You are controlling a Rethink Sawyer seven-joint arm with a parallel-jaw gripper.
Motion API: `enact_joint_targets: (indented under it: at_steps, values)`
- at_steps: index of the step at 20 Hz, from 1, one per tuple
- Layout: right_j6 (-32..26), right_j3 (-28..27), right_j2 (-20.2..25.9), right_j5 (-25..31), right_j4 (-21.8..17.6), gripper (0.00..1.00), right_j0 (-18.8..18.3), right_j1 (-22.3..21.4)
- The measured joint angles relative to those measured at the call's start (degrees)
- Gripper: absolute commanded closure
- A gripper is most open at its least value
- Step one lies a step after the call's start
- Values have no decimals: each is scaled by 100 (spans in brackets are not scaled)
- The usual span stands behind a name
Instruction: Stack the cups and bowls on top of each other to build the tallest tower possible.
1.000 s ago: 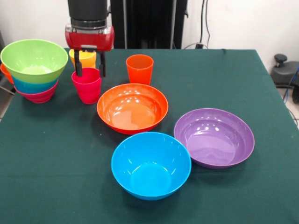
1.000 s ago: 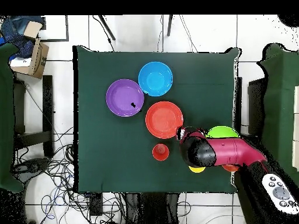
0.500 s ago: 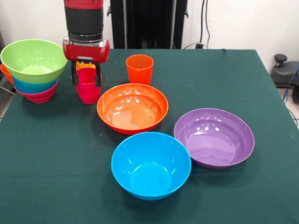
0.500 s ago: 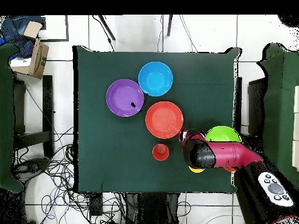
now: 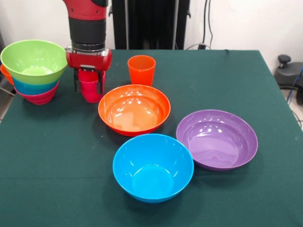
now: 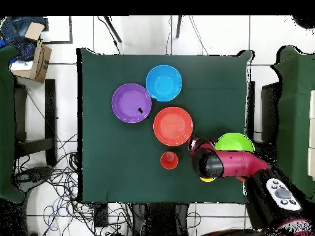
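Observation:
The red-pink cup (image 5: 89, 90) stands on the green cloth left of the large orange bowl (image 5: 134, 109). My gripper (image 5: 89, 81) has come down over it, open, with one finger on each side of the cup and its front rim showing below the red wrist. Behind them stands the orange cup (image 5: 141, 69). The yellow cup (image 6: 207, 179) shows only as a sliver under the arm in the overhead view. At the far left rises the tower (image 5: 34, 64): lime green bowl over blue over magenta. The blue bowl (image 5: 153, 166) and purple bowl (image 5: 217, 138) sit touching.
The arm (image 6: 231, 163) lies across the table corner beside the lime green bowl (image 6: 234, 142). A small orange rim (image 5: 4, 71) peeks out behind the tower. A cardboard box (image 6: 31, 60) and cables lie on the floor off the table.
The gripper has dropped from above the red-pink cup to down around it, hiding the yellow cup behind. The cups and bowls have kept their places.

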Motion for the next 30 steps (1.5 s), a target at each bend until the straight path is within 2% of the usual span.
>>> enact_joint_targets:
  at_steps: [7,18,22,30]
  values:
    - [0,-129,-254,-264,1,0,219,224]
    - [0,-158,-274,-295,32,0,238,273]
    - [0,-155,-211,-295,81,0,138,226]
    - [0,-96,271,-107,523,0,-507,-187]
